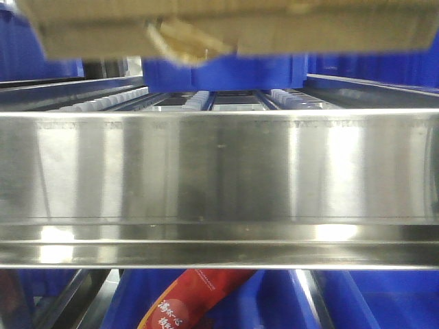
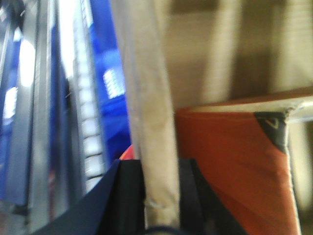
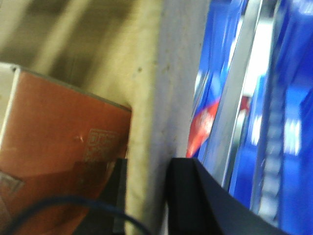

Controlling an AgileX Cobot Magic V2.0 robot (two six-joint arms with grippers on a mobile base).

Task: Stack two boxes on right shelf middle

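Both claws have hold of the flat brown box (image 1: pixel 233 27) by its edges. In the left wrist view the left gripper (image 2: pixel 159 196) is clamped on the cardboard edge (image 2: pixel 156 147), one dark finger (image 2: pixel 124 196) on each side; in the right wrist view the right gripper (image 3: pixel 146 196) pinches its edge the same way. An orange-red box face (image 3: pixel 63 142) sits just beside each claw, on the inner side; whether it is part of the load I cannot tell.

Beyond the claws, the box hangs above the steel shelf (image 1: pixel 219 171), apart from it, torn tape (image 1: pixel 182 38) dangling. I judge the carry nearly done; lowering and release remain. No other box shows on this level.

Past the rail run roller tracks (image 1: pixel 103 103), then blue bins (image 1: pixel 226 68). A red packet (image 1: pixel 192 295) lies on the level below.
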